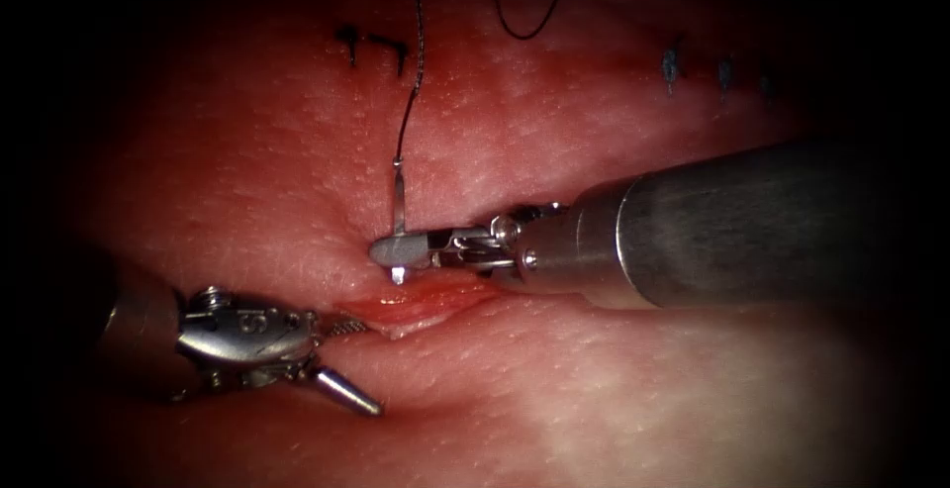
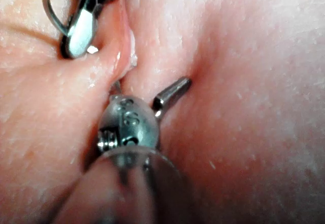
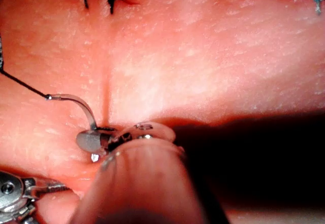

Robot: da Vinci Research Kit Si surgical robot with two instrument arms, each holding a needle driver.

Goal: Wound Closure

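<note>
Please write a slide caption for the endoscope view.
Right tool grips needle above cut; left tool's open jaws at cut.

Pink tissue point(image 1: 554, 389), open cut point(image 1: 416, 312), dark thread point(image 1: 411, 102) running up away from it

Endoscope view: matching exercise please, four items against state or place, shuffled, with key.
1 right pincer
2 left pincer
3 needle
4 thread

A open, empty, at the cut
B runs up from needle's tail
C shut on needle near its tip
D above the cut; tip at tissue, entry unclear

Pairs: 1-C, 2-A, 3-D, 4-B
</note>
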